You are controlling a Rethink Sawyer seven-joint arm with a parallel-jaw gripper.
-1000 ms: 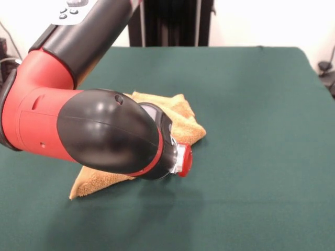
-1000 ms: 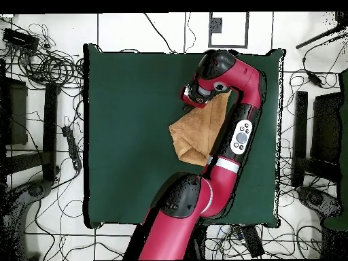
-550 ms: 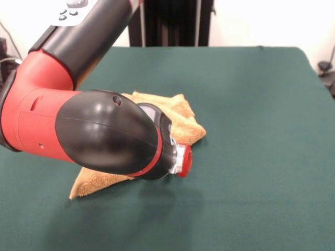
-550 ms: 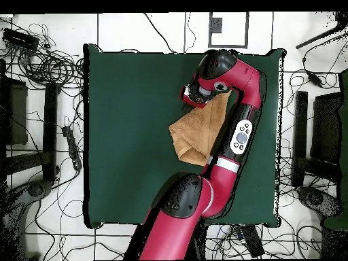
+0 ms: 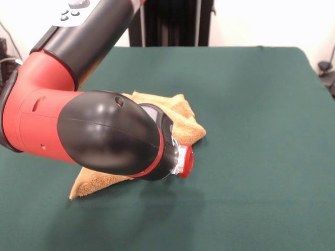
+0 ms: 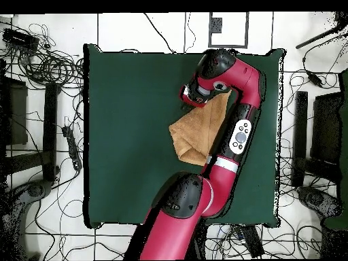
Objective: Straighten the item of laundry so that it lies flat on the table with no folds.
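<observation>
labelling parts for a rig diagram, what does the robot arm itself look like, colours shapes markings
The red and black robot arm is built from thick rounded segments: glossy red shells joined by black domed joint caps. One black link carries a light grey oval panel with small dark buttons. The wrist ends in a silver collar with a red ring. The claw itself is hidden behind the wrist, so its form cannot be told. No loose cables show on the arm.

A pale tiled floor [image 6: 41, 224] strewn with tangled black cables [image 6: 51, 64] surrounds the setup; a plain white wall [image 5: 251, 23] stands behind.
</observation>
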